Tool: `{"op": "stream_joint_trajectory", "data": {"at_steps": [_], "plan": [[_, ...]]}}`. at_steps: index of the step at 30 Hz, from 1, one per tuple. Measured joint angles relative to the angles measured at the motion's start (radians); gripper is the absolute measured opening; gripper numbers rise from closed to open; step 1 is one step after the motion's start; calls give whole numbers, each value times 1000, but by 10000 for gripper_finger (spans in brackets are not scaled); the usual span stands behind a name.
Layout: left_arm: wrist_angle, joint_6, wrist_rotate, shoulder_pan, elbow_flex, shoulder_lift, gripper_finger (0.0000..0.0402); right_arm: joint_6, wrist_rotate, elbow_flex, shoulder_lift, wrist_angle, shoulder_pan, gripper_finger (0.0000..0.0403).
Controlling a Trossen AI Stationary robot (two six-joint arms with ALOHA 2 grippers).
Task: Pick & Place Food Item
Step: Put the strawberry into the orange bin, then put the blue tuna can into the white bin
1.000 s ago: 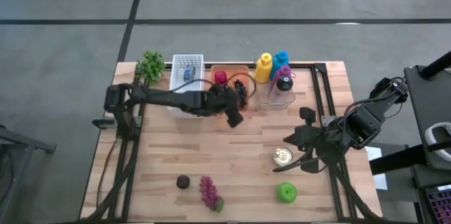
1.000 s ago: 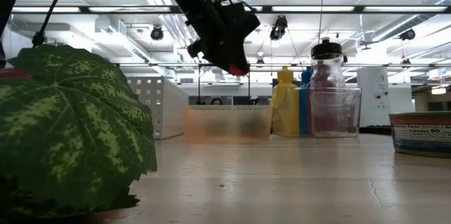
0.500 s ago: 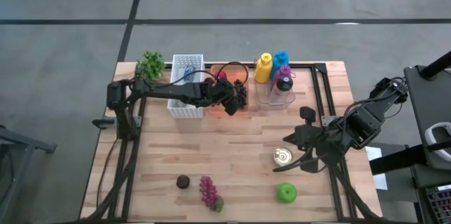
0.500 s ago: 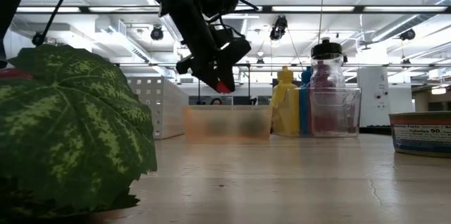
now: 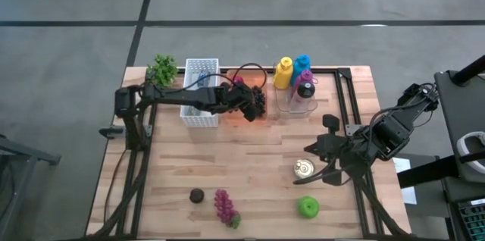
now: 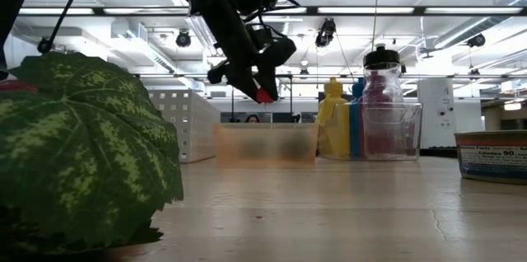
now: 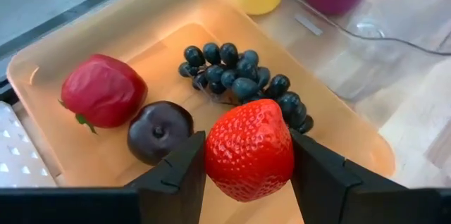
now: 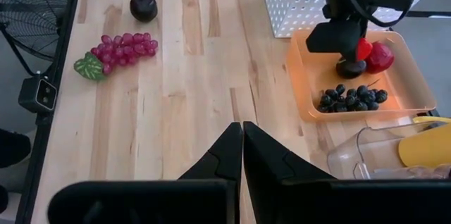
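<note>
We see the left gripper (image 7: 248, 164) clamping a strawberry (image 7: 249, 148) above the orange tray (image 7: 91, 37), half hiding 1 plum (image 7: 159, 131); right gripper (image 8: 242, 155) closed.

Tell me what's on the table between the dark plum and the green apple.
The purple grapes lie between plum and apple, nearer the plum, in the high view.

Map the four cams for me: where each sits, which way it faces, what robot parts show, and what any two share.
High: overhead, straight down on the table; both arms show.
Low: table-top height, level across; left gripper hangs in from above.
Left wrist: on the left arm, over the orange tray; own fingers clamp the strawberry.
Right wrist: on the right arm, facing across the table; own right gripper shut.
Shared: tray and strawberry, both wrist views.
</note>
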Motion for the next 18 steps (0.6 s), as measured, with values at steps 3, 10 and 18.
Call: {"op": "stream_joint_trajectory", "data": {"at_steps": [3, 10, 18], "plan": [[2, -3, -7, 7, -19, -1, 174, 0, 0, 0, 0, 1, 0, 8], [4, -6, 0, 9, -28, -1, 194, 0, 0, 0, 0, 1, 0, 8], [2, -1, 30, 9, -28, -1, 226, -3, 0, 0, 0, 1, 0, 8]]}}
